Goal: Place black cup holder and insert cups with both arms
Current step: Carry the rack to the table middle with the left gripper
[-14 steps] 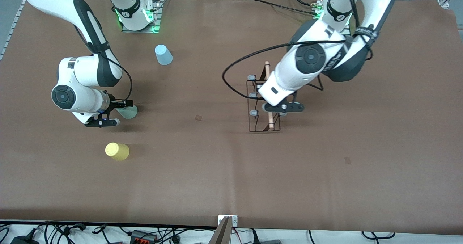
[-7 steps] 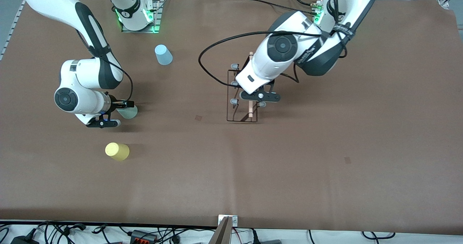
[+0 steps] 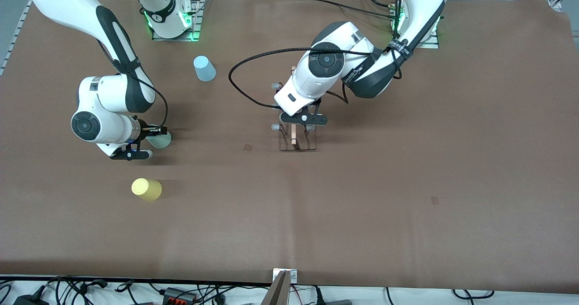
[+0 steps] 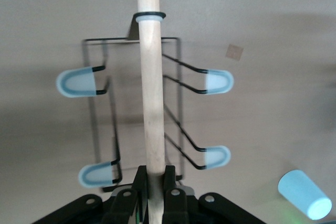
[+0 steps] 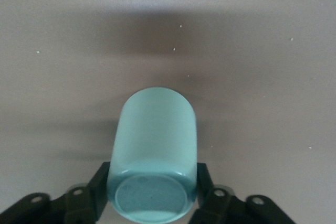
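My left gripper (image 3: 298,123) is shut on the wooden rod handle (image 4: 151,93) of the black cup holder (image 3: 296,143) and holds it upright near the table's middle. I cannot tell if its base touches the table. Several pale-tipped prongs (image 4: 219,81) stick out to both sides. My right gripper (image 3: 153,136) is closing on the sage green cup (image 3: 161,140) near its base (image 5: 155,145), low over the table toward the right arm's end. The yellow cup (image 3: 146,189) lies nearer to the front camera. The light blue cup (image 3: 204,68) stands mouth down, farther from the camera, and also shows in the left wrist view (image 4: 304,194).
Brown paper covers the table (image 3: 407,160). Small tape marks lie beside the holder (image 3: 248,147) and toward the left arm's end (image 3: 434,200). A metal bracket (image 3: 284,275) and cables sit at the front edge. The left arm's black cable (image 3: 244,92) loops over the table.
My left arm has carried the holder toward the right arm's end of the table and the holder stands more upright. My right gripper with the green cup has barely moved.
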